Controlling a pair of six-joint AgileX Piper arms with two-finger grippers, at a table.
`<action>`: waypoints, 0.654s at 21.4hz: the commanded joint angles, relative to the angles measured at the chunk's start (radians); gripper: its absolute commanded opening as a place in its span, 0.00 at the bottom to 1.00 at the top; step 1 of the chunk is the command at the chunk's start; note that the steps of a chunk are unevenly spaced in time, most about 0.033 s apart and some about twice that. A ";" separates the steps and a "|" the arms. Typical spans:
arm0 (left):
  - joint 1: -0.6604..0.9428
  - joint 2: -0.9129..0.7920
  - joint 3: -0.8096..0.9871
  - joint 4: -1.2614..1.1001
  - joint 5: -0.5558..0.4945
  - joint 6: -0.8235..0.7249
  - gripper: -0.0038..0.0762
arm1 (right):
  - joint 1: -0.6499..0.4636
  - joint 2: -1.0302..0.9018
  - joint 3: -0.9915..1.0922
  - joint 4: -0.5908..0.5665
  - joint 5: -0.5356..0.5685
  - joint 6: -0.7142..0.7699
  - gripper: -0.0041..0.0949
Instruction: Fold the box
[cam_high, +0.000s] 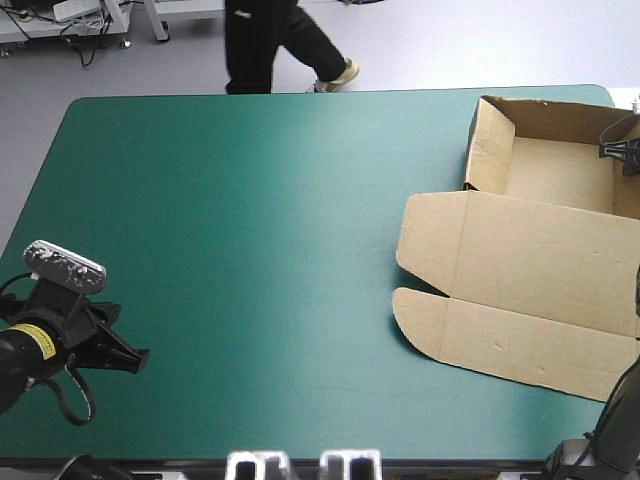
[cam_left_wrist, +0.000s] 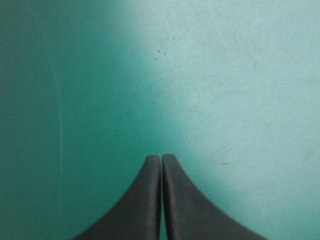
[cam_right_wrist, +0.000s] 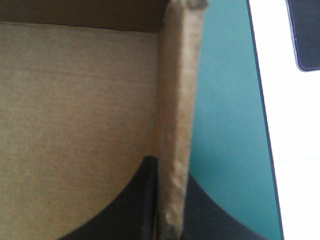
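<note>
Clenched left gripper (cam_left_wrist: 161, 159) well above teal-green cover (cam_left_wrist: 235, 75) near its front-left corner, right gripper (cam_right_wrist: 169, 165) grasping upright side wall of brown box (cam_right_wrist: 75, 100)

Tally as I read it from my station: one box (cam_high: 530, 250), brown board; one table (cam_high: 250, 250), teal-green cover; two grippers, namely the left gripper (cam_left_wrist: 161, 157) and the right gripper (cam_right_wrist: 170, 169).

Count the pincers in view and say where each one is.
2. The left pincer is shut, over bare teal-green cover at the near left corner. The right pincer is shut on the right wall of the box.
</note>
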 joint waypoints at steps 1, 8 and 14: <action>-0.006 0.001 -0.023 0.007 -0.045 0.000 0.04 | 0.004 -0.067 -0.033 0.013 -0.038 -0.083 0.15; -0.006 0.001 -0.023 -0.003 -0.041 0.000 0.04 | -0.006 -0.172 -0.035 -0.001 -0.131 -0.037 0.83; -0.006 0.001 -0.023 -0.003 -0.041 -0.002 0.04 | -0.006 -0.415 -0.035 0.208 -0.052 -0.086 0.78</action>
